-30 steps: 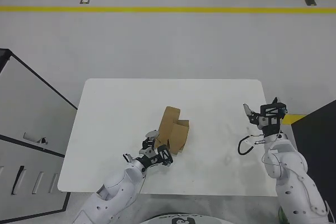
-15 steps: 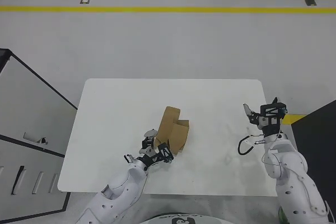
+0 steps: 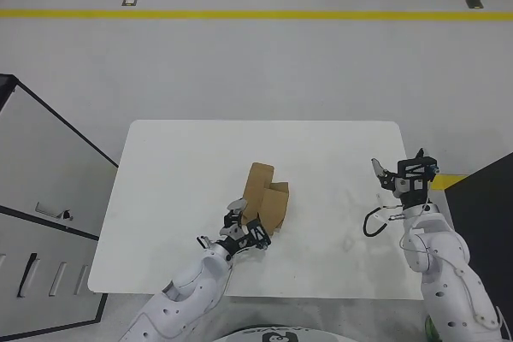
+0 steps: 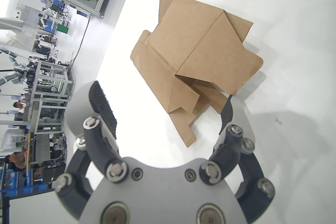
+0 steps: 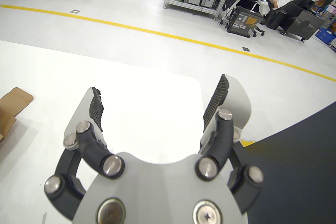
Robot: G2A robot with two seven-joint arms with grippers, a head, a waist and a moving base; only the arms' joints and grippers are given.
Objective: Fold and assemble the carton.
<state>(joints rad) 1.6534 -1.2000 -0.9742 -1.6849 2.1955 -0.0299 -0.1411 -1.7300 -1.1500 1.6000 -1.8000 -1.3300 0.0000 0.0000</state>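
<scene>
Risk 1: the carton (image 3: 265,198) lies on its side near the top view's middle, on the white table (image 3: 342,145), and nothing braces it. A push from the left gripper (image 3: 246,221) would likely slide it across the smooth top rather than fold it. Risk 2: a finger catching a loose flap off its score line could crease the board or collapse the half-raised shell. Left gripper fingers are spread wide around the carton's open end and hold nothing. 1 fingertip sits just beside the rounded flap (image 4: 236,70); contact cannot be told. The right gripper (image 5: 158,84) is also spread wide and empty, at the table's right edge in the right of the top view, well apart from the carton, so it gives no support. Materials: plain brown cardboard, matte, with crisp scored folds. The shell is partly erected, with 1 round-cornered flap and a stepped tab (image 4: 183,130) flat on the table. Finger pads (image 4: 103,104) are black ribbed rubber on pale shells.
</scene>
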